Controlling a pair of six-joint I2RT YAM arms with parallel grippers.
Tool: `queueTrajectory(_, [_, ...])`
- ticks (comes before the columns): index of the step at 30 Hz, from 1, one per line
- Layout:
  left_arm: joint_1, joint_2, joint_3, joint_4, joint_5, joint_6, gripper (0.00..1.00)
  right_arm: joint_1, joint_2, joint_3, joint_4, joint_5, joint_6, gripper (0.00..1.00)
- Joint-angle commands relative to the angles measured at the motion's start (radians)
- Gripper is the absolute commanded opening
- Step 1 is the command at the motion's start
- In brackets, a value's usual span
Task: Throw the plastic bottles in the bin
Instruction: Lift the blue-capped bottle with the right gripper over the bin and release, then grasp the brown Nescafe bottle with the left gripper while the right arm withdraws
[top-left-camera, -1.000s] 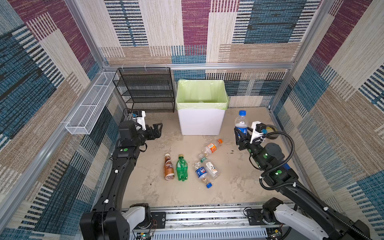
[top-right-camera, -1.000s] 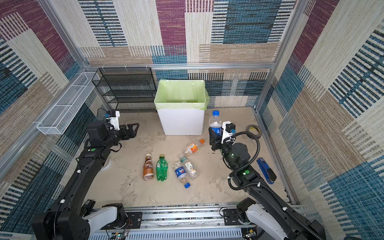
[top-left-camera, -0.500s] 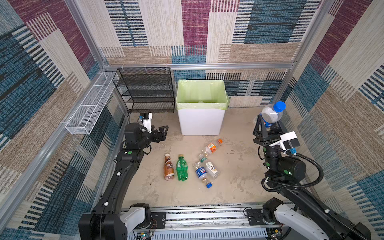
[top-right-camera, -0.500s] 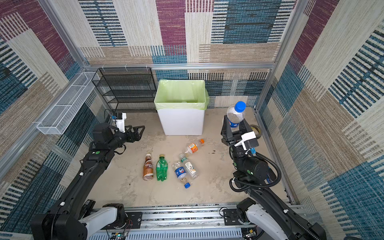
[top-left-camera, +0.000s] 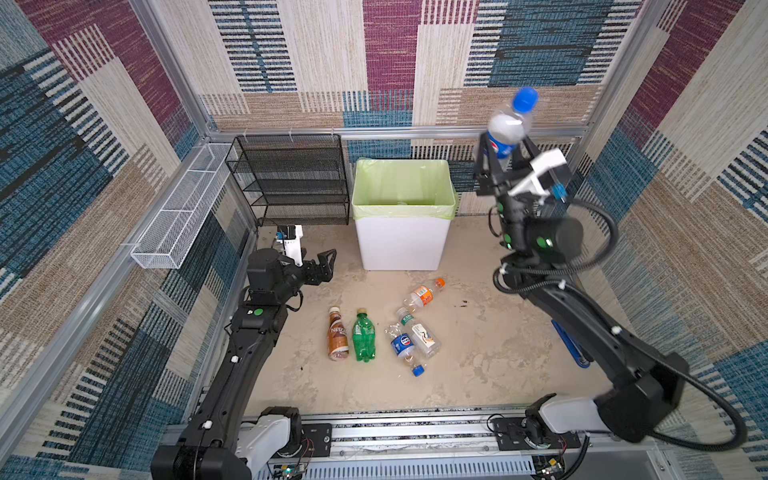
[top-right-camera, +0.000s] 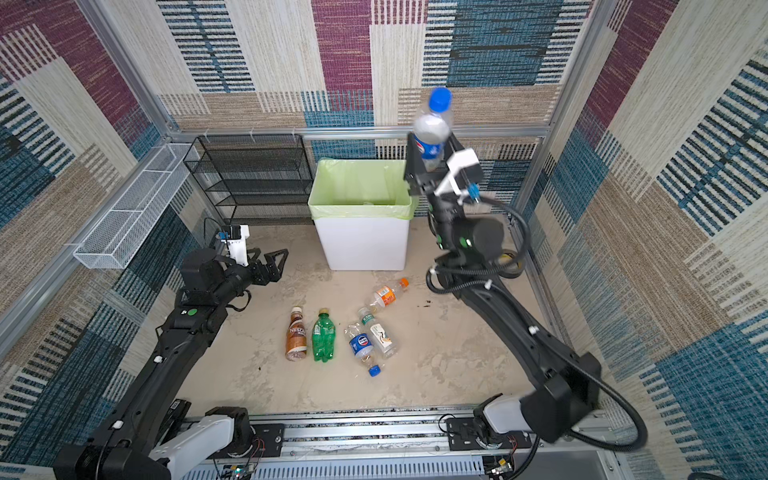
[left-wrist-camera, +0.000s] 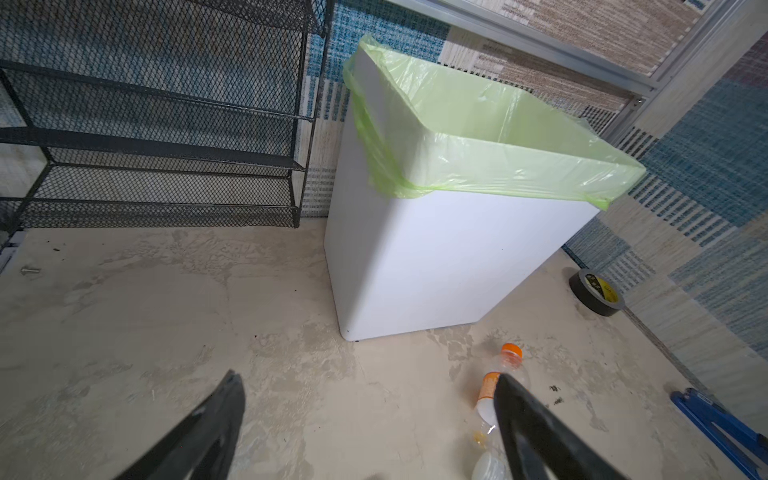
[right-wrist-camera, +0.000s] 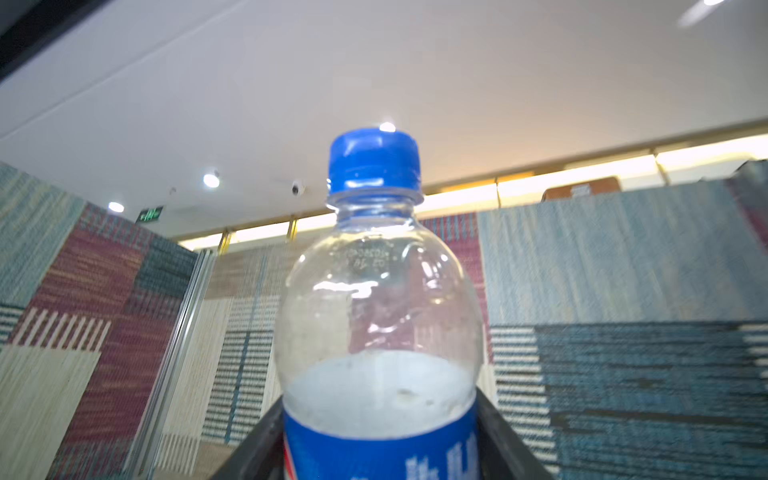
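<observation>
My right gripper (top-left-camera: 505, 145) (top-right-camera: 432, 143) is raised high, pointing up, to the right of the bin (top-left-camera: 401, 245) and above its rim. It is shut on a clear bottle with a blue cap and blue label (top-left-camera: 508, 124) (right-wrist-camera: 376, 299); both fingers press the label in the right wrist view. My left gripper (top-left-camera: 322, 259) (left-wrist-camera: 368, 376) hangs open and holds nothing, low over the floor left of the bin (left-wrist-camera: 449, 257). Several plastic bottles lie on the floor: a brown one (top-left-camera: 337, 336), a green one (top-left-camera: 363, 336), two clear ones (top-left-camera: 411, 343) and an orange-capped one (top-left-camera: 422, 294) (left-wrist-camera: 505, 370).
A black mesh rack (top-left-camera: 291, 178) stands left of the bin against the back wall. A white wire basket (top-left-camera: 183, 208) hangs on the left wall. A dark tape roll (left-wrist-camera: 596, 297) and a blue tool (top-left-camera: 571, 345) lie by the right wall.
My right arm has swung up from floor level beside the bin, carrying the blue-capped bottle high. My left gripper has moved a little right, towards the bin.
</observation>
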Motion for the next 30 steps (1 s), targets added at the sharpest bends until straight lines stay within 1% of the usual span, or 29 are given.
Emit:
queueTrajectory(1, [-0.004, -0.049, -0.029, -0.112, -0.098, -0.134, 0.94, -0.003, 0.291, 0.504, -0.817, -0.073, 0.116, 0.71])
queueTrajectory(2, [-0.006, -0.076, -0.059, -0.120, -0.095, -0.159, 0.94, -0.007, 0.350, 0.603, -0.909, -0.079, 0.132, 0.77])
queueTrajectory(3, [-0.007, -0.113, -0.096, -0.128, -0.097, -0.183, 0.95, -0.014, 0.378, 0.651, -0.945, -0.090, 0.149, 0.84])
queueTrajectory(5, [-0.011, -0.174, -0.151, -0.159, -0.108, -0.213, 0.96, -0.032, 0.370, 0.620, -0.904, -0.136, 0.179, 0.97])
queueTrajectory(6, [-0.011, -0.200, -0.168, -0.179, -0.110, -0.220, 0.96, -0.042, 0.363, 0.609, -0.887, -0.141, 0.195, 1.00])
queueTrajectory(9, [-0.013, -0.256, -0.200, -0.251, -0.111, -0.224, 0.97, -0.070, 0.322, 0.550, -0.846, -0.135, 0.221, 0.99])
queueTrajectory(11, [-0.015, -0.276, -0.207, -0.292, -0.108, -0.227, 0.97, -0.088, 0.256, 0.441, -0.763, -0.136, 0.233, 0.99])
queueTrajectory(14, [-0.021, -0.281, -0.222, -0.331, -0.095, -0.233, 0.97, -0.111, 0.151, 0.284, -0.661, -0.108, 0.237, 0.99])
queueTrajectory(20, [-0.060, -0.232, -0.259, -0.374, -0.099, -0.250, 0.97, -0.164, -0.082, -0.063, -0.498, -0.062, 0.256, 0.99])
queueTrajectory(24, [-0.113, -0.182, -0.285, -0.380, -0.131, -0.269, 0.97, -0.196, -0.231, -0.290, -0.434, -0.021, 0.270, 0.99])
queueTrajectory(30, [-0.176, -0.098, -0.323, -0.349, -0.167, -0.323, 0.95, -0.261, -0.353, -0.496, -0.425, -0.014, 0.303, 0.99])
